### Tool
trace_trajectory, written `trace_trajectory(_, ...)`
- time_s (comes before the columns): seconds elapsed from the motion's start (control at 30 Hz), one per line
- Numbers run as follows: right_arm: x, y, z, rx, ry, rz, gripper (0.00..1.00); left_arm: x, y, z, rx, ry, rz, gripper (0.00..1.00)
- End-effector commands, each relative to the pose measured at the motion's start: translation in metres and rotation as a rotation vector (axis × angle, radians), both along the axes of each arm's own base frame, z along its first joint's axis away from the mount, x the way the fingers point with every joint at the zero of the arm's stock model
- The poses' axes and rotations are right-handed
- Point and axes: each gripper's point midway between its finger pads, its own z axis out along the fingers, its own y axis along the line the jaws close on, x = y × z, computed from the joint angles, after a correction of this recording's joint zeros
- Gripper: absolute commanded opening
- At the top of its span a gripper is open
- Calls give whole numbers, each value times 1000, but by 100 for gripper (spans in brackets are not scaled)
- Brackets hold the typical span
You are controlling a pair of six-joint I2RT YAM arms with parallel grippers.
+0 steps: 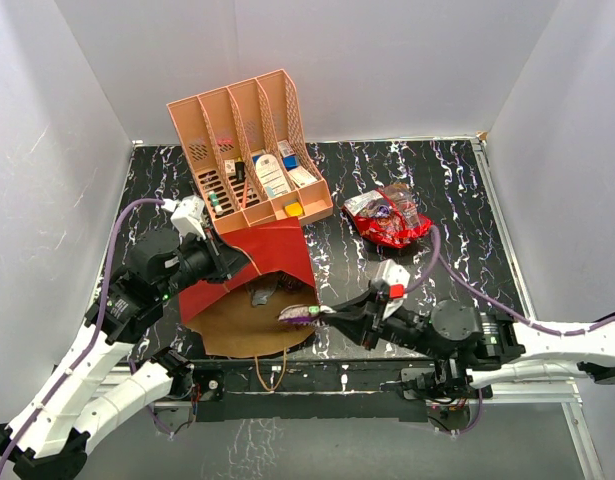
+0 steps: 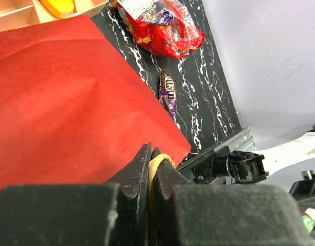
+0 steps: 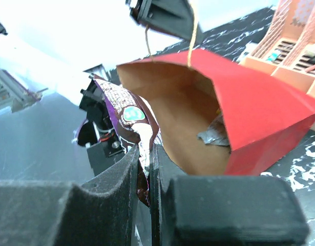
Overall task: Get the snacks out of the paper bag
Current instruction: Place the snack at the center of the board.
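Currently the left hand (image 2: 152, 154) is clenched on the paper bag's (image 1: 272, 255) cord handle (image 2: 160, 163), while the right hand (image 1: 332, 313) grips a purple candy pack (image 1: 299, 315) at its mouth; a shiny red bag (image 1: 389, 217) lies on the table (image 1: 457, 180).

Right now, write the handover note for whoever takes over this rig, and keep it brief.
Left gripper: jaws shut on the cord handle of the paper bag.
Right gripper: jaws shut on a purple packet at the bag's mouth.
Bag: lies on its side in front of the pink organizer, mouth toward the arms.
Done: a shiny red bag lies out on the table.
Left: set the purple packet down. A silvery wrapper is inside the bag.
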Motion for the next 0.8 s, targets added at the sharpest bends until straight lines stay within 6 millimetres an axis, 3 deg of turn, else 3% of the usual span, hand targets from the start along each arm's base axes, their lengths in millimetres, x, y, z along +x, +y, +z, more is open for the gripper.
trace_trajectory(0.0, 33, -19, 51, 121, -77, -192, 7, 1, 4, 5, -1, -16, 18, 0)
trace_trajectory(0.2, 99, -51, 80, 114, -208, -678, 7, 1, 1, 2, -7, -3, 8, 0)
trace_trajectory(0.33, 150, -66, 79, 93, -204, -893, 7, 0, -1, 3, -10, 2, -2, 0)
trace_trajectory(0.43, 191, -81, 47, 31, -91, -991, 7, 0, 0, 3, -4, 0, 1, 0)
trace_trajectory(0.53, 215, -106, 2, -19, 45, -1115, 7, -1, 1, 4, -3, -1, -1, 0)
trace_trajectory(0.7, 221, -167, -97, -34, 345, -1304, 7, -4, 3, 2, -4, -1, 0, 0)
trace_trajectory(0.77, 214, -190, -124, -4, 447, -1370, 7, -5, 4, 1, -1, 0, 0, 0)
